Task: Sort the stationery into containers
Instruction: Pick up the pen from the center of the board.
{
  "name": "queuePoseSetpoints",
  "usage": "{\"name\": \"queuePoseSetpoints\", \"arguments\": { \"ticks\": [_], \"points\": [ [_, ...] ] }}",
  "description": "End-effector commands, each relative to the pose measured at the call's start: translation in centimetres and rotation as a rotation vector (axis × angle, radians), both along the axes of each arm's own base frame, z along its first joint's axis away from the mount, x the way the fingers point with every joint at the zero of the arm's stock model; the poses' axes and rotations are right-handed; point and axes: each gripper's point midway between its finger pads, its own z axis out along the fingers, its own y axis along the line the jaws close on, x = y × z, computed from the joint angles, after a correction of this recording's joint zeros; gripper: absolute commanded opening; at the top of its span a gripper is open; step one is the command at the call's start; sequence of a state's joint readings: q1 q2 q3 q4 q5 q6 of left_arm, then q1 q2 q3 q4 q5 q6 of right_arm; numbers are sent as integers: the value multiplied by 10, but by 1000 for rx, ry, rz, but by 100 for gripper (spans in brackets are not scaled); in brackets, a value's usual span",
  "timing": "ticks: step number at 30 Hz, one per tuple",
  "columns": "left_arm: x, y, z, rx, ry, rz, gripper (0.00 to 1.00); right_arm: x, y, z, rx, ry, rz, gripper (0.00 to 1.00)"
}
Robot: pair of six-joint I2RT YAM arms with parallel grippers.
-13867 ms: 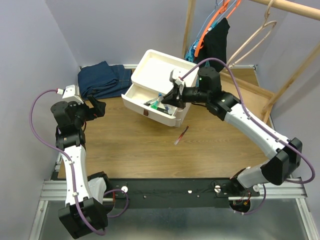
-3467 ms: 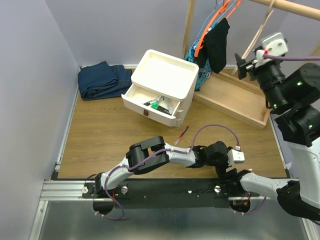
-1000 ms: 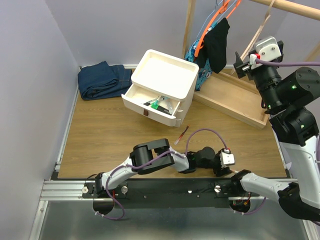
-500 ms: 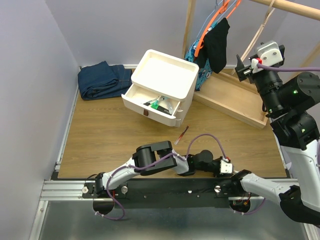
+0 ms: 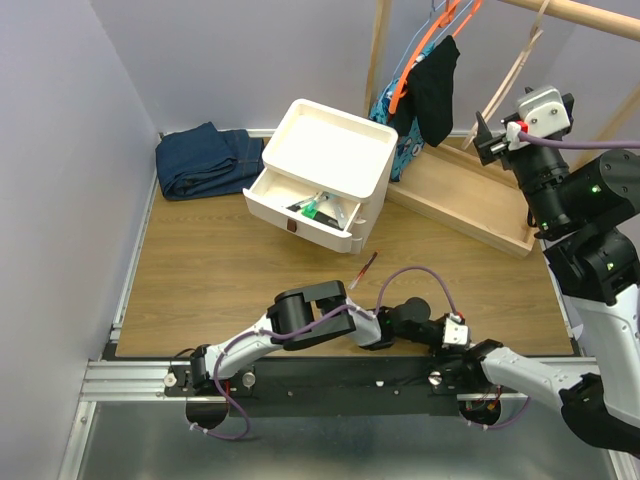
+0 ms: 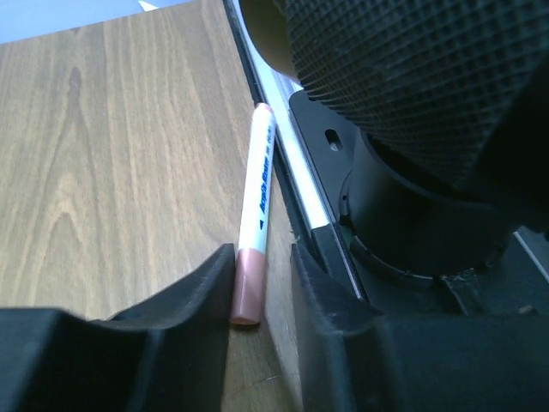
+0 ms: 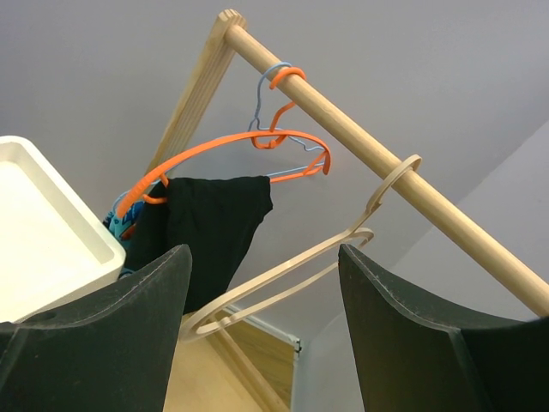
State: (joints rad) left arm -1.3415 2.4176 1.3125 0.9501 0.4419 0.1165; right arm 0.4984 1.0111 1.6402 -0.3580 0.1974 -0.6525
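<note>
A white marker with a pink cap [image 6: 256, 202] lies on the wood beside the black base rail. My left gripper [image 6: 260, 254] is low over the table and open, its fingers [image 6: 202, 290] straddling the pink cap: the left one is against it, the right one a little apart. In the top view the left gripper [image 5: 458, 338] is at the near edge and the marker is hidden. A red pen [image 5: 363, 270] lies mid-table. The white drawer stack [image 5: 335, 150] has its top drawer [image 5: 300, 212] open with several items inside. My right gripper [image 5: 479, 135] is raised, open and empty.
A long wooden tray [image 5: 470, 205] lies at the back right. Folded jeans [image 5: 205, 160] lie at the back left. A wooden rail [image 7: 377, 146] carries hangers and a black garment [image 7: 206, 232], close to the right gripper [image 7: 262, 257]. The right arm's base [image 6: 429, 215] is beside the marker.
My left gripper has slid a little right and nearer along the table's front edge. The right gripper has shifted slightly right and stays open.
</note>
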Motion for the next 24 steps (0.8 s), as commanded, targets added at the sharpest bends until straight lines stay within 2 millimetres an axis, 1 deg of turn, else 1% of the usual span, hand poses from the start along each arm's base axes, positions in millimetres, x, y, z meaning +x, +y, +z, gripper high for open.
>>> {"name": "queuePoseSetpoints", "arguments": {
  "ticks": [1, 4, 6, 8, 9, 12, 13, 14, 15, 16, 17, 18, 19, 20, 21, 22, 24],
  "points": [
    [-19, 94, -171, 558, 129, 32, 36, -4, -2, -3, -15, -6, -5, 77],
    [-12, 96, -178, 574, 121, 64, 33, -5, -1, -6, -24, -8, 1, 77],
    [-12, 98, -180, 582, 119, 63, 27, -5, -1, -6, -24, -11, 3, 77],
    [-9, 99, -178, 582, 118, 68, 20, -6, -1, -4, -21, -16, 2, 77],
    [-9, 100, -177, 587, 119, 66, 19, -6, -3, -2, -17, -20, -4, 77],
    [-1, 108, -167, 595, 127, 76, 16, -7, -6, 11, 2, -45, -19, 77],
    [1, 111, -157, 590, 127, 82, 16, -9, -8, 19, 12, -61, -23, 77],
    [4, 116, -154, 598, 126, 89, 16, -10, -9, 23, 16, -70, -25, 77],
    [11, 123, -152, 615, 132, 103, 16, -10, -8, 27, 19, -78, -22, 77],
    [15, 128, -141, 616, 128, 112, 15, -11, -8, 30, 21, -85, -19, 77],
    [20, 133, -138, 621, 120, 121, 15, -14, -10, 39, 30, -107, -21, 77],
    [28, 141, -136, 636, 122, 137, 15, -13, -10, 42, 28, -113, -22, 77],
    [32, 147, -128, 636, 119, 147, 15, -13, -11, 45, 34, -120, -25, 77],
    [37, 150, -125, 640, 116, 155, 15, -16, -12, 52, 41, -135, -24, 77],
    [40, 155, -125, 654, 108, 155, 15, -16, -12, 53, 41, -138, -26, 77],
    [51, 157, -119, 648, 110, 170, 14, -16, -12, 55, 41, -145, -26, 77],
    [55, 163, -114, 655, 110, 153, 14, -17, -12, 58, 36, -157, -25, 77]
  ]
}}
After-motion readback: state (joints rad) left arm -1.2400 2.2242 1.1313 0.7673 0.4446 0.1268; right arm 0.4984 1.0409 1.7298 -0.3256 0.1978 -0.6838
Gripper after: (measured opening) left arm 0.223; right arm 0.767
